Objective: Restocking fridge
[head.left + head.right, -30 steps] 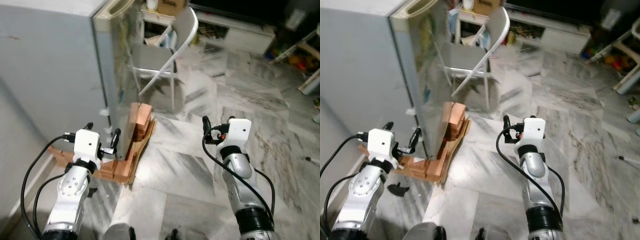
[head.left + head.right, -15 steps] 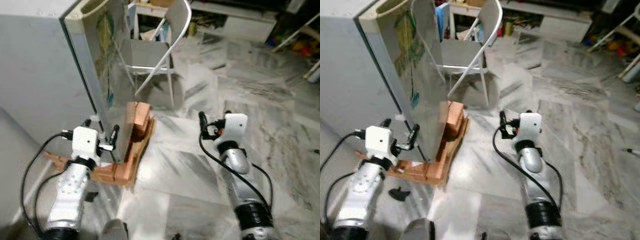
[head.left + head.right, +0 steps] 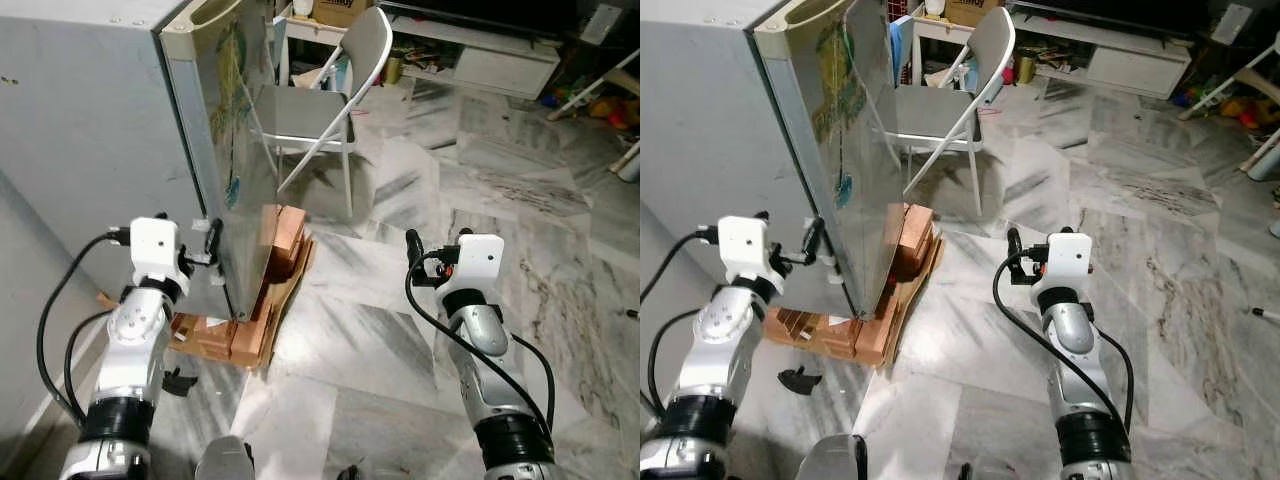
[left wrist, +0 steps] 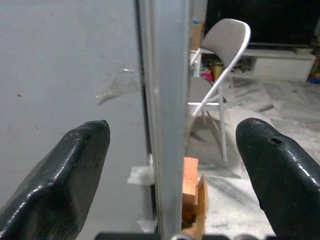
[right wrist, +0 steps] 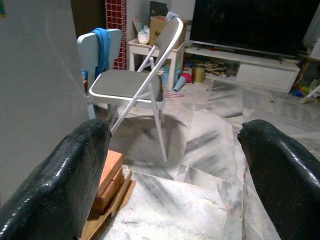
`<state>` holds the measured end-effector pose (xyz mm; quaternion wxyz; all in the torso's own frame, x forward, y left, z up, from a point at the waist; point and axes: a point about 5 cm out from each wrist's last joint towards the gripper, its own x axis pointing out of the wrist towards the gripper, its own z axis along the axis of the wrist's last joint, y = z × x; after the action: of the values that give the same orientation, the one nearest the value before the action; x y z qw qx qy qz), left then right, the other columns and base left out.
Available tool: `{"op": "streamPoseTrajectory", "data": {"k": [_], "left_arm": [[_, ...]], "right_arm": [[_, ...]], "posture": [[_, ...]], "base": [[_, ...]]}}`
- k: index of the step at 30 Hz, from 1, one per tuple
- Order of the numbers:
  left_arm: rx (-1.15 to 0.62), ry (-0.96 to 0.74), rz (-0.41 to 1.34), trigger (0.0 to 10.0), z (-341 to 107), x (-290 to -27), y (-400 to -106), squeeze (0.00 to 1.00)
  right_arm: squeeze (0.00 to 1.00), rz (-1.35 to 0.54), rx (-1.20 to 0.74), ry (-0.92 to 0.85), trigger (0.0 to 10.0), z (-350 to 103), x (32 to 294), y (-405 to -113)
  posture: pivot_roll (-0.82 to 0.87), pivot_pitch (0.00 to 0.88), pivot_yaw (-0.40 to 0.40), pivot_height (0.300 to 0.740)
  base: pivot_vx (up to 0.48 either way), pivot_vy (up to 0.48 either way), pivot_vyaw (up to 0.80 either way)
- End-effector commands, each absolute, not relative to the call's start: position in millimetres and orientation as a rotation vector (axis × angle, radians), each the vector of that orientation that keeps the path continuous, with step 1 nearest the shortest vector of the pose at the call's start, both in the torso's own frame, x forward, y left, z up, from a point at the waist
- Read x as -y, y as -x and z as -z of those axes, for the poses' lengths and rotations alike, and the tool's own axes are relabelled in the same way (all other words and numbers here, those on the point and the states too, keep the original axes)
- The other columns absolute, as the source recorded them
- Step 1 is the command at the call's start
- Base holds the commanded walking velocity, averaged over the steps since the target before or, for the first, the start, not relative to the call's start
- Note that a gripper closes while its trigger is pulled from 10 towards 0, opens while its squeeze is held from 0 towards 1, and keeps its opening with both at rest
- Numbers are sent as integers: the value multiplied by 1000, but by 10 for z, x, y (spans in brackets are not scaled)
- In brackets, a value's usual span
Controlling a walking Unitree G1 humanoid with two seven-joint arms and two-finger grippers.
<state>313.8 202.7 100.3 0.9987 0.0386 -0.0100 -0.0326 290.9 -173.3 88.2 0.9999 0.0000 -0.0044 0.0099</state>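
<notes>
- At the grey metal fridge (image 3: 90, 130), raised on orange bricks (image 3: 275, 250), the left claw (image 3: 190, 250) straddles the door's edge (image 4: 167, 125), wide open, gripping nothing.
- Right claw (image 3: 432, 260) hangs over marble floor (image 3: 380, 330), spread, empty.
- Risk: fingers slipping off the thin edge; a hard pull could rock the fridge.

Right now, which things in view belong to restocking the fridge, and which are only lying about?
For the job:
fridge
fridge door
left gripper, open at the door's edge

Lying about:
folding chair
wooden blocks under the fridge
cardboard box
</notes>
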Motion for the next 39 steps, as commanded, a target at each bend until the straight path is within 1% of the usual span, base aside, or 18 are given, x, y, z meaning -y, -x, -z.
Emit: {"op": "streamPoseTrajectory", "data": {"k": [1, 3, 8, 11, 13, 14, 15, 16, 19, 28, 31, 35, 39], "left_arm": [[17, -73, 50, 10000, -1008, -2055, -3173, 0], [29, -59, 18, 10000, -1092, -2094, -3293, 0], [34, -65, 35, 10000, -1096, -2070, -3268, 0], [41, -68, 80, 10000, -1045, -2030, -3170, 0], [37, -114, 154, 10000, -947, -1979, -2905, 0], [37, -114, 154, 10000, -947, -1979, -2905, 0], [37, -115, 166, 10000, -920, -1971, -2809, 0], [37, -115, 166, 10000, -920, -1971, -2809, 0], [37, -106, 162, 10000, -890, -1942, -2662, 0], [34, -81, 163, 10000, -883, -1832, -2581, 0], [4, -85, 193, 10000, -873, -1802, -2507, 0], [0, -92, 217, 10000, -875, -1827, -2451, 0], [0, -105, 214, 10000, -881, -1872, -2429, 0]], "right_arm": [[0, -13, 15, 8, 10000, -920, 1778, -2896], [0, -12, 8, 15, 10000, -919, 1823, -2818], [0, -3, 0, 21, 10000, -904, 1865, -2748], [0, 9, -13, 16, 10000, -882, 1888, -2695], [0, 10, -14, 16, 10000, -882, 1886, -2649], [0, 10, -14, 16, 10000, -882, 1886, -2649], [0, 7, -19, 17, 10000, -881, 1876, -2635], [0, 7, -19, 17, 10000, -881, 1876, -2635], [0, -7, -25, 13, 10000, -876, 1831, -2631], [0, -30, -21, 12, 10000, -888, 1765, -2677], [0, -21, -28, 21, 10000, -883, 1801, -2672], [0, -9, -32, 23, 10000, -876, 1826, -2673], [0, -4, -33, 24, 10000, -871, 1822, -2680]], "posture": [[17, 77, -73, 740], [-2, 85, -66, 740], [-7, 95, -61, 740], [-6, 100, -61, 740], [-1, 108, -60, 740], [-1, 108, -60, 740], [4, 109, -61, 740], [4, 109, -61, 740], [18, 111, -63, 740], [30, 104, -68, 740], [23, 105, -67, 740], [27, 105, -65, 740], [33, 105, -61, 740]], "base": [[0, 0, 0], [0, 0, 0], [0, 0, 0], [90, 0, 0], [278, 0, 0], [285, 0, 0], [334, 0, 0], [334, 0, 0], [360, 0, 0], [373, 0, 0], [102, 0, 0], [0, 0, 0], [460, 0, 0]]}}
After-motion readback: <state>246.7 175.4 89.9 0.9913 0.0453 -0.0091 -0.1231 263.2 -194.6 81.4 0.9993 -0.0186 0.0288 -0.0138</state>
